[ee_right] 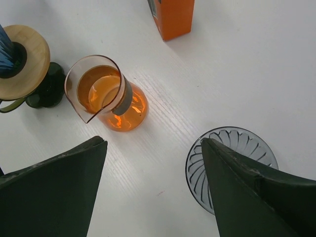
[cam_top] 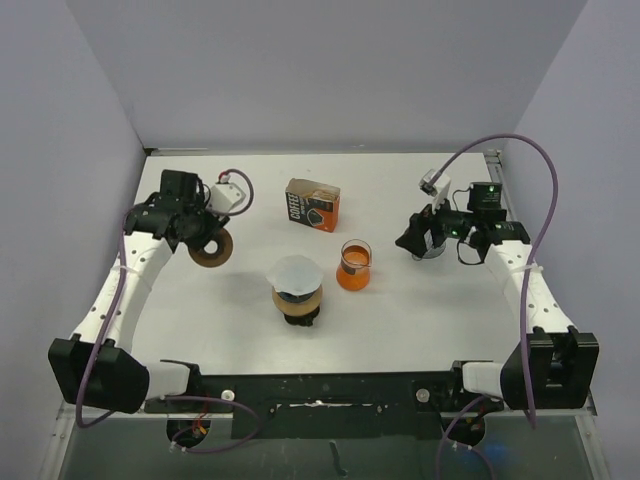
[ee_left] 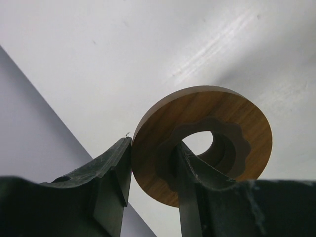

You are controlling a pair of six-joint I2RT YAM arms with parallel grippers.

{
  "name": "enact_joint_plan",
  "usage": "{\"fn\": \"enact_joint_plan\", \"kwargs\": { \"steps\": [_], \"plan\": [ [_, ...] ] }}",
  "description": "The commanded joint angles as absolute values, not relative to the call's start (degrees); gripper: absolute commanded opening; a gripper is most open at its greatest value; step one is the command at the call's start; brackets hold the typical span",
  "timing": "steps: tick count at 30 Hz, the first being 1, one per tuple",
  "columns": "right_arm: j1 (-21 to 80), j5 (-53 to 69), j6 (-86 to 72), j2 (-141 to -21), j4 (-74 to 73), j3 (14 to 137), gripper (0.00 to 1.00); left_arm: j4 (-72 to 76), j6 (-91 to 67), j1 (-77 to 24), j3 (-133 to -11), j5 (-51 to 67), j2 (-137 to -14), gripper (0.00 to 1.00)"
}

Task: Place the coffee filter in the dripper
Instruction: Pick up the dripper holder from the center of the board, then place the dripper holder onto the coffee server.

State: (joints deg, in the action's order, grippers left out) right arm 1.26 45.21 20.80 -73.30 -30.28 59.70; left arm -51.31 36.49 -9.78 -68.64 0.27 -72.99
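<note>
Two left fingers (ee_left: 108,177) clamp the wooden ring (ee_left: 237,118)'s rim; right fingers (ee_right: 59,187) gape over the glass dripper (ee_right: 237,143).

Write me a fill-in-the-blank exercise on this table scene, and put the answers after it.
The left gripper is shut on the wooden ring, one finger passing through its ____.
The jaws of the right gripper stand ____, with nothing between them.
The liquid in the glass carafe is ____ in colour.
Missing words: hole; open; orange.
</note>
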Motion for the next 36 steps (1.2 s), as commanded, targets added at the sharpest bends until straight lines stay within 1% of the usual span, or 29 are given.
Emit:
{"fn": "enact_joint_plan", "kwargs": {
  "steps": [1, 9, 16, 23, 28, 36],
  "plan": [
    [-0.9, 48.3, 20.0, -69.9, -27.2, 59.1, 0.80, -50.3, 30.0, -11.0, -79.9, -1.3, -76.0, 0.16],
    [-6.4, 49.3, 18.1, -67.9, -26.8, 58.7, 0.83, -48.6, 23.7, -18.8, -92.4, -0.2, -82.8, 0.16],
    [-10.7, 48.8, 18.2, -66.4, -26.4, 57.9, 0.88, -47.4, 19.7, -26.3, -103.5, 2.4, -90.4, 0.15],
    [-13.0, 48.7, 18.5, -66.9, -26.3, 57.5, 0.89, -46.7, 17.8, -33.5, -114.0, 4.7, -99.9, 0.15],
    [-14.0, 48.3, 18.9, -67.1, -26.2, 57.3, 0.90, -47.6, 16.3, -37.6, -117.6, 8.0, -105.9, 0.15],
    [-14.7, 47.6, 19.2, -68.1, -25.9, 57.0, 0.90, -49.4, 13.2, -41.3, -118.9, 14.5, -111.9, 0.15]
  ]
}}
